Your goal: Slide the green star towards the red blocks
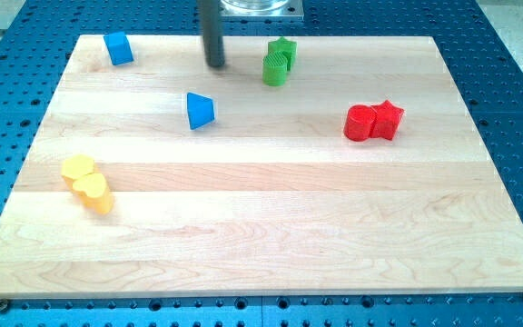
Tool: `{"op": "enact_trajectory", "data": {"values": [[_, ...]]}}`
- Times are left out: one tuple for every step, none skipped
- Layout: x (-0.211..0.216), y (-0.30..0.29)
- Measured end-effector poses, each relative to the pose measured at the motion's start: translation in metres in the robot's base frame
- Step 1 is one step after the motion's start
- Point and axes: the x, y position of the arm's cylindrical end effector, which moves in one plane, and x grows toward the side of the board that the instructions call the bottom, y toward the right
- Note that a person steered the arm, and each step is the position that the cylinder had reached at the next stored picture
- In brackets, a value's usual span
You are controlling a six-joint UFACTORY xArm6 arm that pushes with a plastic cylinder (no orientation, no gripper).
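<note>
The green star point(284, 48) sits near the view's top, just right of centre, touching a second green block point(275, 69) right below it. The two red blocks, a red cylinder point(360, 123) and a red star point(388, 118), touch each other at the view's right, below and right of the green pair. My tip point(216, 64) stands on the board left of the green blocks, a short gap from them, touching no block.
A blue triangular block point(200, 110) lies below my tip. A blue cube point(118, 47) sits at the top left. Two yellow blocks point(87, 183) touch each other at the left. The wooden board point(261, 236) rests on a blue perforated table.
</note>
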Motion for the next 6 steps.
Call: {"op": "enact_trajectory", "data": {"values": [[-0.002,0.078],[-0.002,0.139],[-0.034,0.172],[-0.029,0.204],[-0.005,0.203],[0.021,0.138]]}}
